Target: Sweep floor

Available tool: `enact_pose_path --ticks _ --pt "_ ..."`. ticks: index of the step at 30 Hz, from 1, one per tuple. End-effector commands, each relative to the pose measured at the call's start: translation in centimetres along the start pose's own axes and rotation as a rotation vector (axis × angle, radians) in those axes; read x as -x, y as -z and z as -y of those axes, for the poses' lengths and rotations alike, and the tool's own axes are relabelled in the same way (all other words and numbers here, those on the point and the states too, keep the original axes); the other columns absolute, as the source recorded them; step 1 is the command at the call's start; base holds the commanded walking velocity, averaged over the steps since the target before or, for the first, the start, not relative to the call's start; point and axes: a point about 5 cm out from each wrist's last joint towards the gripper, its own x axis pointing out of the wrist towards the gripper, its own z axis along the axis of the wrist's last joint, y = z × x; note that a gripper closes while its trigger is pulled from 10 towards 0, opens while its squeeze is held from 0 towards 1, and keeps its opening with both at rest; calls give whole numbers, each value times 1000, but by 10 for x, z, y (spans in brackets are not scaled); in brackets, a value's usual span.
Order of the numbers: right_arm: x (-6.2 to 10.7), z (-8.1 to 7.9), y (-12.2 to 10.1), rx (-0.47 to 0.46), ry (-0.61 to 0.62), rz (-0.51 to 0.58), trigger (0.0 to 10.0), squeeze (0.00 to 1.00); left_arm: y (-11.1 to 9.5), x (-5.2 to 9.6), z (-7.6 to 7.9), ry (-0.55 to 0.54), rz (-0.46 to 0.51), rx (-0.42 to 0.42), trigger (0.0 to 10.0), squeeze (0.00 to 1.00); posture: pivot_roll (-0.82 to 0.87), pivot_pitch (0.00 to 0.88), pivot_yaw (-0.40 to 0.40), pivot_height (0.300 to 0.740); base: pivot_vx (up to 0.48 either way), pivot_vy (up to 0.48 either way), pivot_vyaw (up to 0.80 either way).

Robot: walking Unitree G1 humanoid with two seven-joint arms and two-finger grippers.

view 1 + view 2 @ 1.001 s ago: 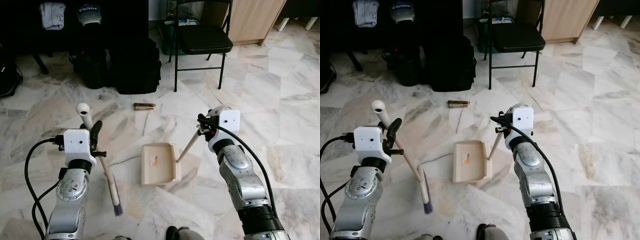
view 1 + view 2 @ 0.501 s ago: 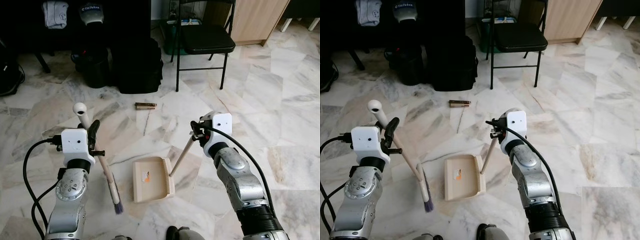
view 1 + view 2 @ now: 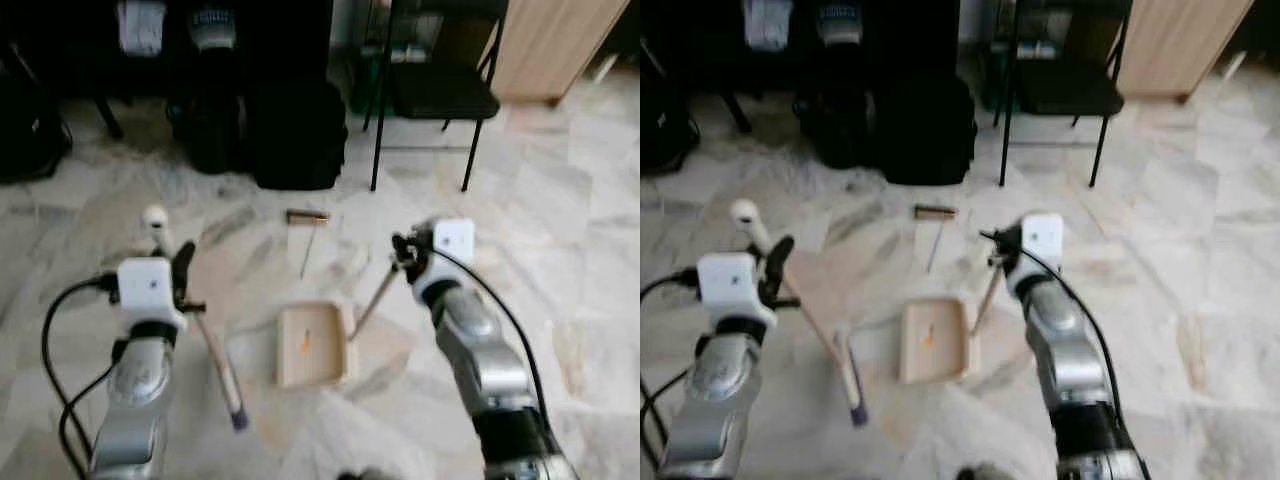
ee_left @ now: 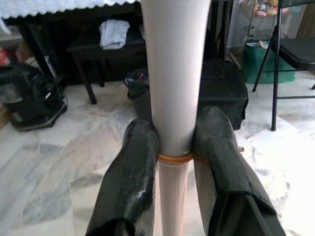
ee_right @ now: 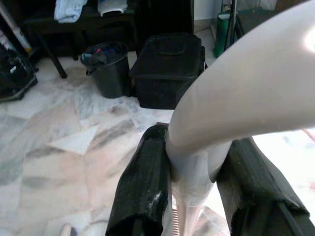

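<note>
Your left gripper [image 4: 174,162] is clamped on the cream handle of the broom [image 3: 212,355], whose bristle end rests on the marble floor [image 3: 560,260] left of the dustpan [image 3: 313,345]. Your right gripper [image 5: 194,162] grips the dustpan's long handle; the pan sits flat with an orange scrap [image 3: 306,340] inside.

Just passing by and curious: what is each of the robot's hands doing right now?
Left gripper: shut on the broom handle.
Right gripper: shut on the dustpan handle.
</note>
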Motion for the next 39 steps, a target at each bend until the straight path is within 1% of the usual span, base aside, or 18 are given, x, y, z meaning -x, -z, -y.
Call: enact_pose_path --ticks 1,20,32,39 --pt "2 6 -8 4 19 42 10000 0 -9 0 6 19 54 23 10000 0 -42 168 -23 740 412 0 0" --pt "4 11 -12 4 35 69 10000 0 -7 2 8 31 51 30 10000 0 -47 134 -27 740 411 0 0" --pt "0 8 -16 -18 23 88 10000 0 -7 1 8 29 50 27 10000 0 -45 157 -31 740 414 0 0" --pt "0 10 -16 -11 31 86 10000 0 -7 0 8 31 48 32 10000 0 -49 161 -31 740 422 0 0"
